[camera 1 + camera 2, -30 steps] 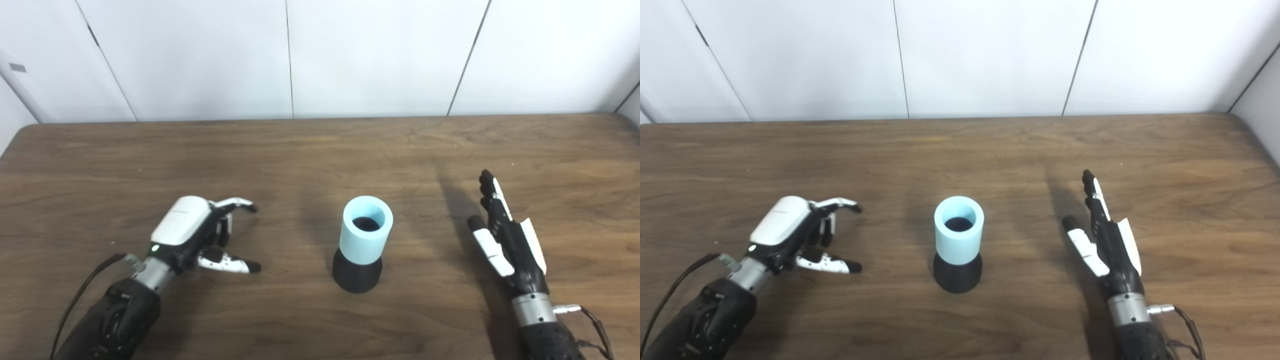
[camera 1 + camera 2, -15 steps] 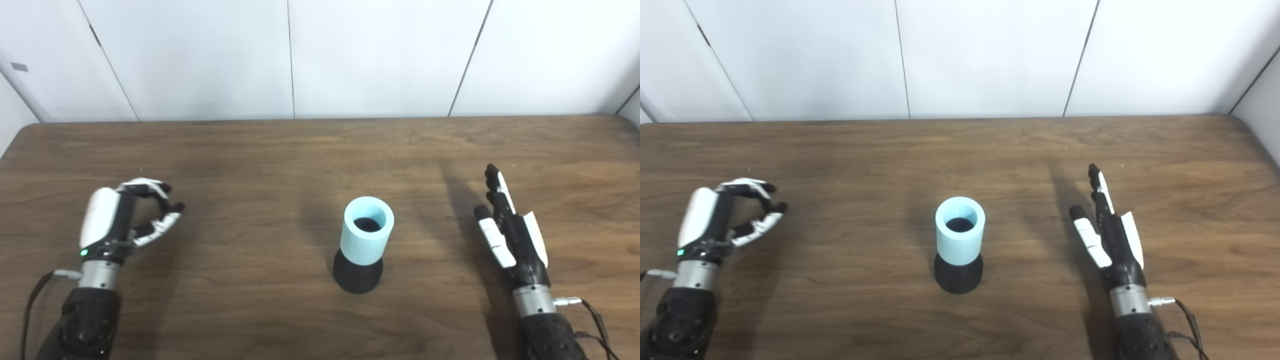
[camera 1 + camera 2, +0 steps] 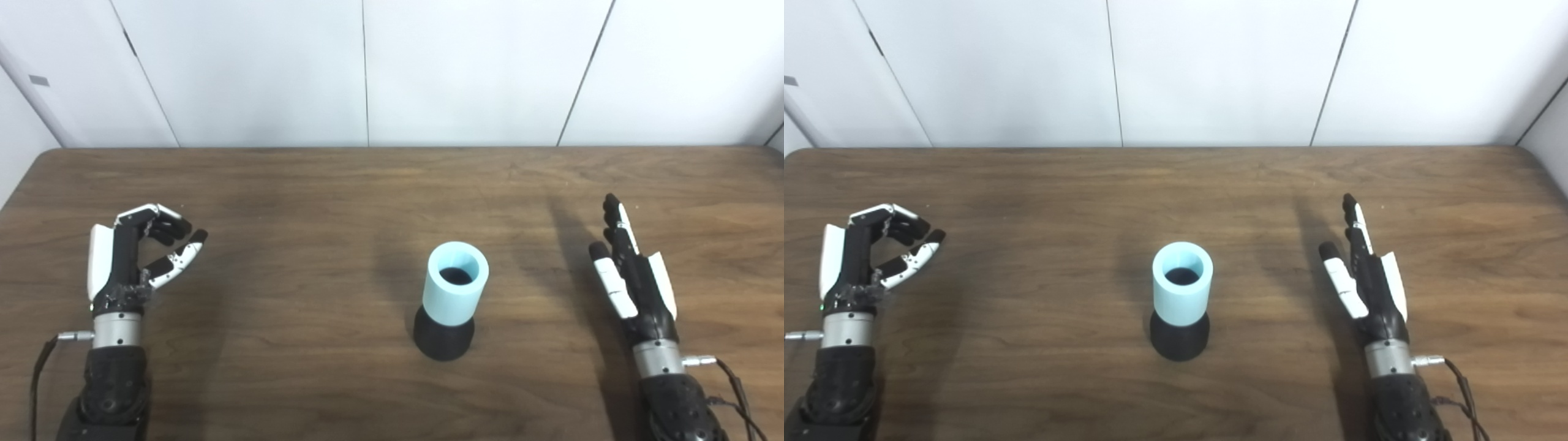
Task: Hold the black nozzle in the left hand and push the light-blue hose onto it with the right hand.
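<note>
The light-blue hose [image 3: 456, 290] is seated upright on the black nozzle [image 3: 443, 336] mid-tabletop [image 3: 318, 184], apparently fully. Both the left hand [image 3: 128, 251] and right hand [image 3: 634, 275] are empty, fingers apart; the stack could be toppled if brushed.

This is looking like a robot test lab, not a home. A plain wooden counter [image 3: 306, 184] is standing against white wall panels [image 3: 465, 67] with thin dark seams, and nothing is decorating them. Two robot arms with cables [image 3: 1454, 380] are held above the counter, showing it is an experiment place.
</note>
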Robot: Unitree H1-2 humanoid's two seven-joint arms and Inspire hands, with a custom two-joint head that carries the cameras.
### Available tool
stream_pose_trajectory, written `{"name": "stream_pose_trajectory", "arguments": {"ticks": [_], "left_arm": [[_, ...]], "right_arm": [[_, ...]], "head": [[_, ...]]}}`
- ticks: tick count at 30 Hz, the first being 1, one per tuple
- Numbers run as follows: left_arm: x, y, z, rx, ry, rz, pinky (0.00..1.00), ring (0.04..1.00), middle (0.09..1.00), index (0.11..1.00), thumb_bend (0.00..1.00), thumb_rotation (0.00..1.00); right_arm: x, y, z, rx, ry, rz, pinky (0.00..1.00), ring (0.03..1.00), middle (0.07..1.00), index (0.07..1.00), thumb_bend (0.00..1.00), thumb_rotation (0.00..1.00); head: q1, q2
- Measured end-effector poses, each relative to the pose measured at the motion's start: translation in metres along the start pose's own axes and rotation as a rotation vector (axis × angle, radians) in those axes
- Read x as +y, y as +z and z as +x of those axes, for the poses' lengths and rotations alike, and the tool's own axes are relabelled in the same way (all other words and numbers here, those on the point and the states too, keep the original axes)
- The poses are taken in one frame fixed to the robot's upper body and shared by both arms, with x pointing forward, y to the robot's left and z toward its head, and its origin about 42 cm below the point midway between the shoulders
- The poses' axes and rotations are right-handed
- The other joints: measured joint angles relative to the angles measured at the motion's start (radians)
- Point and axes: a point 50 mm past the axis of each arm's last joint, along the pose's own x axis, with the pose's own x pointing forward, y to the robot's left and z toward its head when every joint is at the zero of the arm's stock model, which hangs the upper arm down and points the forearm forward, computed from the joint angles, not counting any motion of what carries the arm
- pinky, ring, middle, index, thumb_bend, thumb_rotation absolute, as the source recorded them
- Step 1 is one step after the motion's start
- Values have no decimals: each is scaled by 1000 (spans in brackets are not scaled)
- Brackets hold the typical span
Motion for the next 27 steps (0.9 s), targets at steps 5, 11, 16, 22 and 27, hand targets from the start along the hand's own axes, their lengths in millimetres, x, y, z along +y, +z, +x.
{"name": "stream_pose_trajectory", "arguments": {"ticks": [5,11,16,22,27], "left_arm": [[-1,-6,1,22,-62,-118,507,495,477,155,497,0],[-5,-6,1,47,-154,-119,611,659,591,369,510,44],[-7,7,-9,44,-145,-104,628,676,686,494,484,87],[-14,13,-19,112,-143,-261,689,747,775,772,331,590],[-16,15,-23,140,-150,-320,706,790,804,798,262,603]], "right_arm": [[0,-1,2,-2,0,0,996,1000,1000,998,530,945],[-1,-1,5,-21,-5,4,1000,1000,1000,999,488,936],[-1,-2,9,-29,-19,8,1000,1000,1000,993,510,946],[-2,-2,10,-28,-32,23,1000,1000,1000,993,542,956],[-5,-4,12,-23,-49,73,967,979,985,967,325,941]], "head": [[-2,-8],[-14,-14],[-14,-18],[-5,-21],[-2,-31]]}}
